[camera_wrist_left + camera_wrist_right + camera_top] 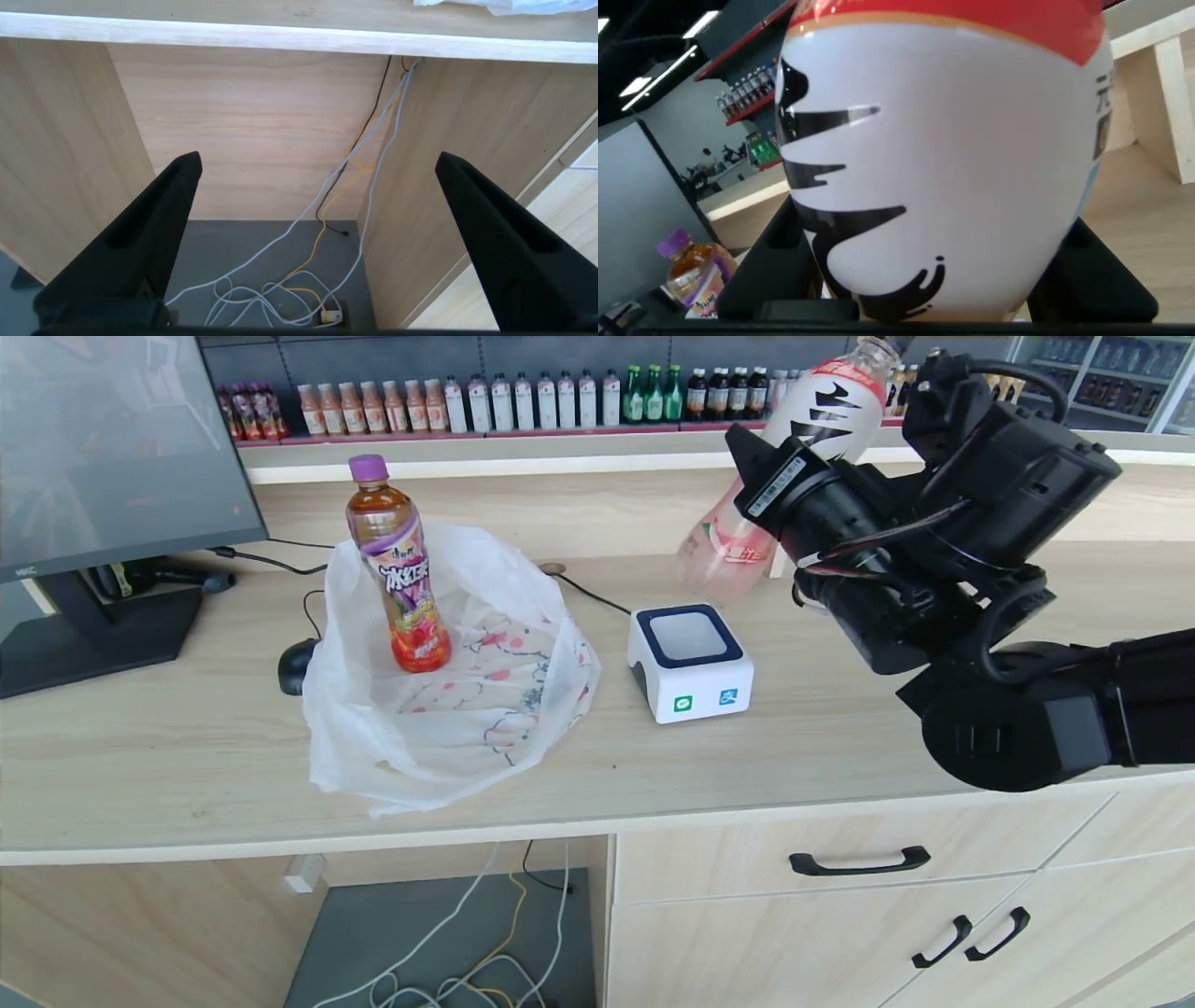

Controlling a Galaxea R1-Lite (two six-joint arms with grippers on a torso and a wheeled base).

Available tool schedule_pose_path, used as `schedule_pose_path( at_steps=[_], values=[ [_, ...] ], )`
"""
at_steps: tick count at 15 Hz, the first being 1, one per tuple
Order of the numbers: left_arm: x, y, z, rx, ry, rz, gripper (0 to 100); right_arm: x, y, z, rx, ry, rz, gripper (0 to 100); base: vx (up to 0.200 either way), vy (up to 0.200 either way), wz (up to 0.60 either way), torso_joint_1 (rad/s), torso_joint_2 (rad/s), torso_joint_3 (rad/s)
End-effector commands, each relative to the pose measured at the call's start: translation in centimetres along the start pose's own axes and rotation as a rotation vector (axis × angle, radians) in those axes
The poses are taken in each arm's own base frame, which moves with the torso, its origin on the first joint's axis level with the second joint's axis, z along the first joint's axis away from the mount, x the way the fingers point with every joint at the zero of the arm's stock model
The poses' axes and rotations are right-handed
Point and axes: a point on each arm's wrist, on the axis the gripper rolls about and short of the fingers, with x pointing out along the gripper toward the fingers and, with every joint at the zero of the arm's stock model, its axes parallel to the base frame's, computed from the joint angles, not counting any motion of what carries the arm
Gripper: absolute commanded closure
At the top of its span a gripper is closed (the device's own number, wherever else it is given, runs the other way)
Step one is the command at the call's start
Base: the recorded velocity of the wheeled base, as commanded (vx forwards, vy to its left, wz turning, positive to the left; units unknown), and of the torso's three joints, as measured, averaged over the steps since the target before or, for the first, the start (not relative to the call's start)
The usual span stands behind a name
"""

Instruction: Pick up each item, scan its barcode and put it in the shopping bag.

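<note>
- The right pincer (808, 474) is pinching the pink drink bottle (831, 406) across its middle, over the white, red and black label. One finger lies along each side of the body.
- The bottle hangs tilted in the air above the bench (822, 756). Its cap points up and away, and its base dips toward the scanner (689, 658), which sits below and a little nearer.
- It is probably fairly heavy with liquid. The walls look thin enough to give under a squeeze and the label film looks slick, so it could twist in the grip.
- A hold on the label band suits it better than one on the tapering neck.
- The left pincer (318, 163) is spread wide with nothing between its fingers, down below the bench edge facing the cable recess.
- The shopping bag (448, 747) sits open on the bench left of the scanner, soft and slumped. The tea bottle (401, 579) stands upright inside it.
- I judge the bag mouth wide enough, though its floppy rim may catch the base.
</note>
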Motion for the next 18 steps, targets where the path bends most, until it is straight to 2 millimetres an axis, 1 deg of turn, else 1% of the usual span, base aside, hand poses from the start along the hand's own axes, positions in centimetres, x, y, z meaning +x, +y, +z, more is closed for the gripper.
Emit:
schedule_pose_path(
  at_steps=[1, 3, 5, 9, 12, 16, 18],
  values=[
    [0.0, 0.0, 0.0, 0.000, -0.001, 0.001, 0, 1.2, 0.0, -1.3, 0.026, 0.015, -0.004, 100, 0.000, 0.000, 0.00, 0.000, 0.00, 0.000],
    [0.0, 0.0, 0.0, 0.000, -0.001, 0.001, 0, 1.9, 0.3, -1.2, 0.127, 0.025, -0.009, 100, 0.000, 0.000, 0.00, 0.000, 0.00, 0.000],
    [0.0, 0.0, 0.0, 0.000, -0.001, 0.001, 0, 2.1, 0.6, -0.8, 0.220, 0.023, -0.009, 100, 0.000, 0.000, 0.00, 0.000, 0.00, 0.000],
    [0.0, 0.0, 0.0, 0.000, -0.001, 0.001, 0, 2.1, 0.4, -1.0, 0.359, 0.028, -0.018, 100, 0.000, 0.000, 0.00, 0.000, 0.00, 0.000],
    [0.0, 0.0, 0.0, 0.000, -0.001, 0.001, 0, 1.8, -0.1, -2.2, 0.448, 0.079, -0.059, 100, 0.000, 0.000, 0.00, 0.000, 0.00, 0.000],
    [0.0, 0.0, 0.0, 0.000, -0.001, 0.001, 0, 0.7, -1.2, -4.2, 0.526, 0.146, -0.116, 100, 0.000, 0.000, 0.00, 0.000, 0.00, 0.000],
    [0.0, 0.0, 0.0, 0.000, -0.001, 0.001, 0, 0.6, -1.3, -4.4, 0.537, 0.153, -0.122, 100, 0.000, 0.000, 0.00, 0.000, 0.00, 0.000]
  ],
)
